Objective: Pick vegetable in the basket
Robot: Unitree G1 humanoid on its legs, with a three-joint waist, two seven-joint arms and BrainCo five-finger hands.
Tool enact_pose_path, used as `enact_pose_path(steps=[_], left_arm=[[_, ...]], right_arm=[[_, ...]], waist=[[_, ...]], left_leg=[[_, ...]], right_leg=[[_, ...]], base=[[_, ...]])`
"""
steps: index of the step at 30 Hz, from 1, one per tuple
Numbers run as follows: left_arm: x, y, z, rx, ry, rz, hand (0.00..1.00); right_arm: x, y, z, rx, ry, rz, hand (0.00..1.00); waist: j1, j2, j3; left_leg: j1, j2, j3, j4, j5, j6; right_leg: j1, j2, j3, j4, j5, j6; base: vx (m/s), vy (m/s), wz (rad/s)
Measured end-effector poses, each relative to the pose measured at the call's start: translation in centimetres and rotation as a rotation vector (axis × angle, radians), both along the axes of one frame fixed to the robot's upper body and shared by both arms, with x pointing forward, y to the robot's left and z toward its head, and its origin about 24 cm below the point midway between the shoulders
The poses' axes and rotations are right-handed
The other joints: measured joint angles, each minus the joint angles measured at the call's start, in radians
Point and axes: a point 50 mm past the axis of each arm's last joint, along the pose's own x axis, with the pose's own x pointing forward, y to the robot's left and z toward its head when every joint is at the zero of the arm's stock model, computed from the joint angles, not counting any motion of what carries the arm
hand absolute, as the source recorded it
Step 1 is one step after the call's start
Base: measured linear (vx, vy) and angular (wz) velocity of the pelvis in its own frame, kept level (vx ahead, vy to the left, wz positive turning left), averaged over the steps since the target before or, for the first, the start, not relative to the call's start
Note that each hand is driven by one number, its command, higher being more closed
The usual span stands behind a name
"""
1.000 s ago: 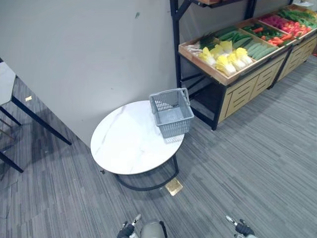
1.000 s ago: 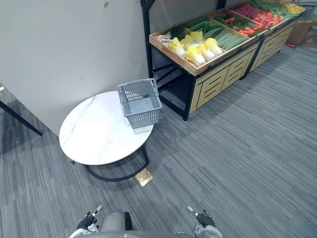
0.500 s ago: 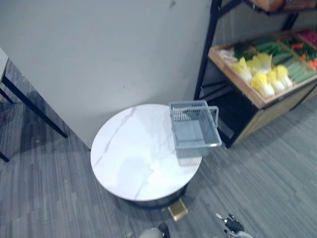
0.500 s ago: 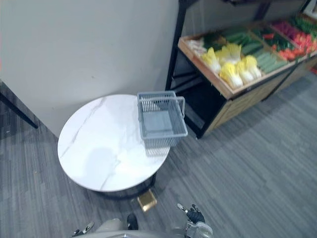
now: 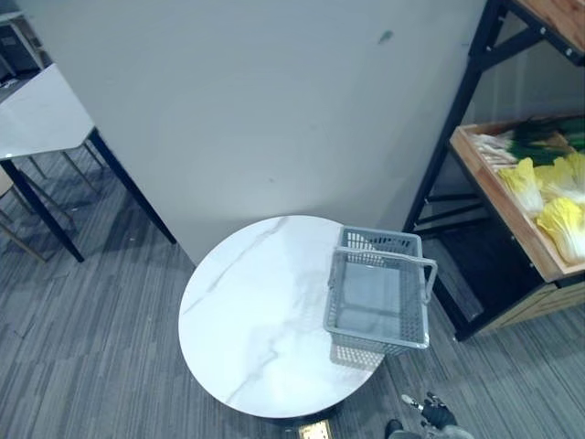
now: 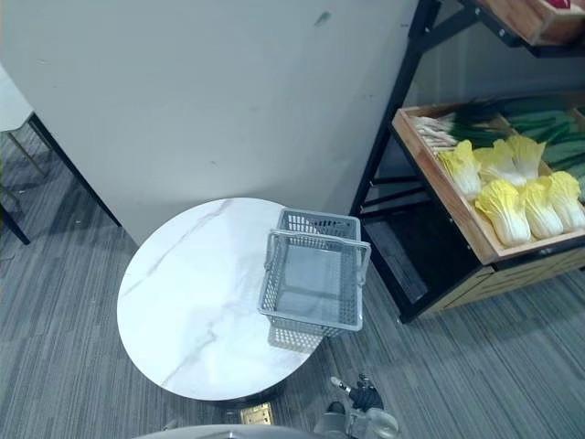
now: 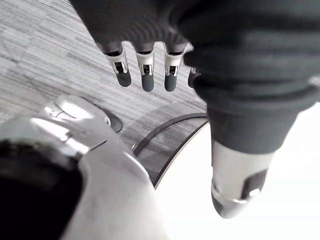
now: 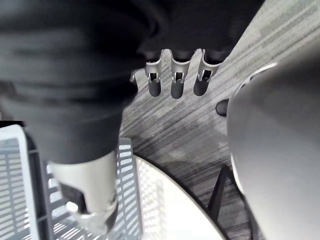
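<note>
Most of what we see is a flat, matte grey wall (image 6: 210, 91) over a floor (image 6: 64, 366) of striped grey carpet. Against the wall stands a round table (image 6: 183, 302) with a smooth white top veined like marble. Just beside it a black metal frame (image 6: 388, 137) carries a slanted wooden crate (image 6: 448, 197). The vegetables lie in that crate: ruffled yellow-and-white cabbages (image 6: 516, 197) in rows, with long green stalks (image 6: 466, 119) behind them, well apart from both hands. A rectangular grey plastic basket (image 6: 306, 331) with latticed walls sits on the table's edge nearest the crate, its thin bail handle raised across the top and its solid bottom showing. The right robot hand (image 8: 175, 82) hangs low by the table's near rim, close to the basket; its silver, dark-tipped fingers are straight and loose, holding nothing. The left robot hand (image 7: 146, 75) hangs over the carpet near the table's rim, fingers likewise straight, thumb apart, nothing in it.
</note>
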Motion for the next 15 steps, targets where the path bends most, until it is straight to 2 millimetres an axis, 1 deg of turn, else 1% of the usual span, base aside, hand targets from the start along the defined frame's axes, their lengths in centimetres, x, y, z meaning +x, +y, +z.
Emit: enact_pose_path(steps=[1, 2, 4, 5, 7, 8, 9, 10, 11, 12, 13, 14, 15], left_arm=[[0.0, -0.1, 0.0, -0.004, -0.005, 0.004, 0.0], [0.0, -0.1, 0.0, -0.007, -0.014, -0.005, 0.0], [0.4, 0.0, 0.1, -0.004, -0.022, -0.044, 0.0], [0.7, -0.1, 0.1, -0.004, -0.026, -0.066, 0.0], [0.8, 0.0, 0.1, 0.0, -0.025, -0.089, 0.0], [0.7, 0.0, 0.1, -0.001, -0.023, -0.095, 0.0], [0.7, -0.2, 0.1, -0.004, -0.022, -0.099, 0.0], [0.8, -0.3, 0.1, -0.007, -0.024, -0.1, 0.0], [0.8, -0.3, 0.1, -0.008, -0.024, -0.1, 0.0], [0.8, 0.0, 0.1, 0.001, -0.024, -0.097, 0.0], [0.7, 0.2, 0.1, 0.004, -0.023, -0.095, 0.0], [0.6, 0.4, 0.1, 0.01, -0.018, -0.091, 0.0], [0.5, 0.5, 0.2, 0.012, -0.015, -0.094, 0.0]], right_arm=[[-0.3, -0.1, -0.1, -0.004, 0.008, 0.007, 0.0], [-0.2, -0.4, 0.0, -0.017, 0.009, 0.035, 0.0], [-0.1, -0.5, 0.1, -0.022, 0.005, 0.044, 0.0], [-0.3, -1.1, 0.1, -0.037, 0.014, 0.04, 0.0], [-0.3, -1.4, 0.2, -0.046, 0.014, 0.036, 0.0], [-0.4, -1.8, 0.2, -0.054, 0.014, 0.03, 0.0], [-0.4, -2.0, 0.3, -0.061, 0.014, 0.029, 0.0], [-0.4, -2.4, 0.4, -0.07, 0.015, 0.02, 0.0], [-0.5, -2.7, 0.4, -0.075, 0.016, 0.001, 0.0], [-0.9, -2.9, 0.3, -0.07, 0.021, -0.051, 0.0], [-1.1, -3.0, 0.3, -0.069, 0.023, -0.071, 0.0], [-1.8, -3.6, 0.2, -0.077, 0.041, -0.133, 0.0], [-2.2, -4.1, 0.2, -0.086, 0.047, -0.179, 0.0]], waist=[[0.002, 0.006, -0.003], [0.001, -0.008, 0.001], [-0.003, 0.003, -0.004], [-0.001, -0.005, 0.003], [0.0, 0.002, 0.005], [-0.001, 0.014, 0.004], [-0.002, 0.02, 0.004], [-0.006, 0.029, 0.004], [-0.011, 0.035, 0.004], [-0.009, 0.029, 0.006], [-0.009, 0.022, 0.011], [-0.011, 0.01, 0.014], [-0.009, 0.008, 0.012]], left_leg=[[-0.014, 0.015, 0.001, 0.016, 0.013, -0.004], [-0.043, 0.022, 0.004, 0.039, 0.031, -0.005], [-0.079, 0.023, 0.021, 0.052, 0.064, 0.001], [-0.083, 0.021, 0.055, 0.037, 0.086, 0.003], [-0.08, 0.014, 0.089, 0.004, 0.116, 0.012], [-0.079, 0.012, 0.094, -0.017, 0.119, 0.017], [-0.08, 0.012, 0.095, -0.027, 0.118, 0.017], [-0.089, 0.011, 0.103, -0.042, 0.107, 0.02], [-0.101, 0.012, 0.115, -0.046, 0.081, 0.023], [-0.113, -0.006, 0.118, -0.057, 0.077, 0.027], [-0.111, -0.013, 0.121, -0.06, 0.077, 0.027], [-0.11, -0.025, 0.122, -0.062, 0.077, 0.029], [-0.109, -0.03, 0.125, -0.062, 0.076, 0.03]], right_leg=[[0.017, 0.015, -0.011, -0.026, 0.007, -0.009], [0.02, 0.023, -0.028, -0.045, 0.009, -0.019], [0.014, 0.021, -0.051, -0.065, 0.012, -0.032], [0.012, 0.02, -0.058, -0.076, 0.01, -0.032], [0.002, 0.013, -0.066, -0.082, 0.005, -0.037], [-0.001, 0.014, -0.066, -0.09, 0.007, -0.033], [-0.001, 0.016, -0.066, -0.1, 0.011, -0.029], [0.0, 0.02, -0.067, -0.126, 0.022, -0.017], [0.003, 0.027, -0.073, -0.149, 0.042, -0.018], [0.015, 0.019, -0.068, -0.194, 0.068, -0.012], [0.015, 0.01, -0.065, -0.194, 0.078, -0.013], [0.016, -0.002, -0.061, -0.194, 0.085, -0.011], [0.016, -0.006, -0.06, -0.194, 0.085, -0.011]], base=[[0.07, -0.293, 0.23], [0.01, -0.213, 0.23], [-0.05, -0.139, 0.38], [-0.08, -0.098, 0.35], [-0.12, -0.049, 0.21], [-0.12, -0.02, 0.13], [-0.11, 0.006, 0.12], [-0.08, 0.042, 0.17], [-0.12, 0.069, 0.15], [-0.1, 0.075, 0.06], [-0.1, 0.071, 0.01], [-0.04, 0.055, 0.01], [-0.01, 0.057, 0.0]])
